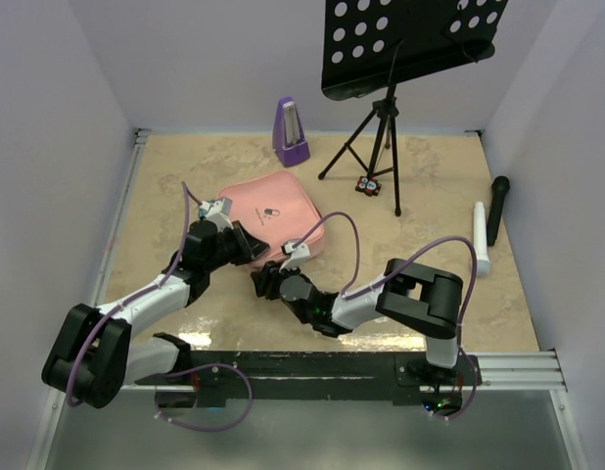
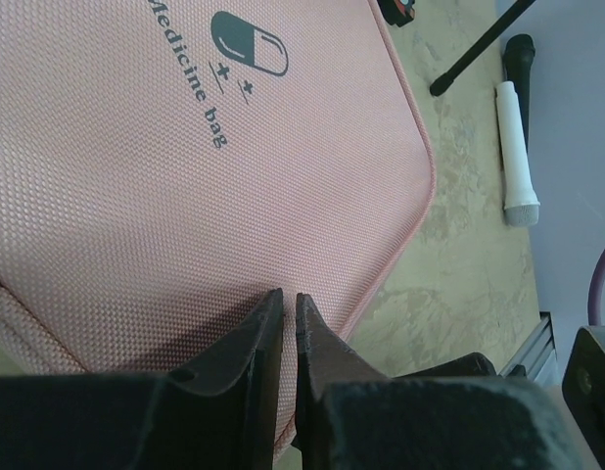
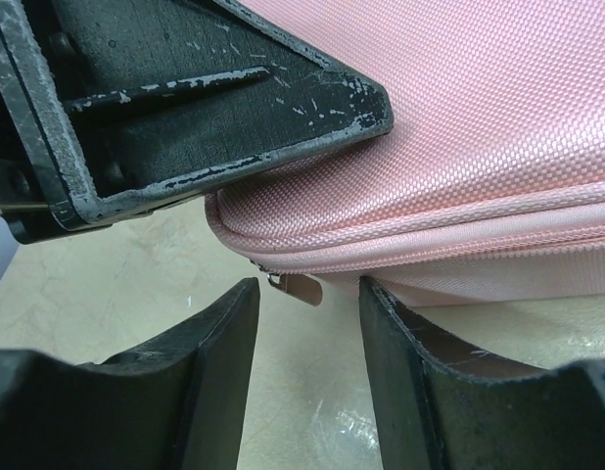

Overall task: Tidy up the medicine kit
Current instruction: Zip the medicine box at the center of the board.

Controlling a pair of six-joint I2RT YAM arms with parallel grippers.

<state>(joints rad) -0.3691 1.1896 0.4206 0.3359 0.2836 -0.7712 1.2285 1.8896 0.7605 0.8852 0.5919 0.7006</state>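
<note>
The pink medicine kit (image 1: 279, 204) lies zipped shut on the table, its pill logo (image 2: 248, 43) facing up. My left gripper (image 1: 248, 244) rests on the lid (image 2: 165, 196) near the case's front corner. Its tips (image 2: 288, 298) stand almost together with nothing between them. In the right wrist view the left arm's finger (image 3: 234, 98) lies on the pink lid (image 3: 498, 127). My right gripper (image 3: 307, 294) sits low at that corner (image 1: 264, 283), open. The small zip pull (image 3: 301, 289) hangs between its fingertips, touching neither.
A purple metronome (image 1: 290, 132) stands at the back. A black music stand on a tripod (image 1: 383, 117) is behind the case, with a small item (image 1: 368, 186) by its feet. A white microphone (image 1: 482, 238) and a black microphone (image 1: 497, 208) lie at the right.
</note>
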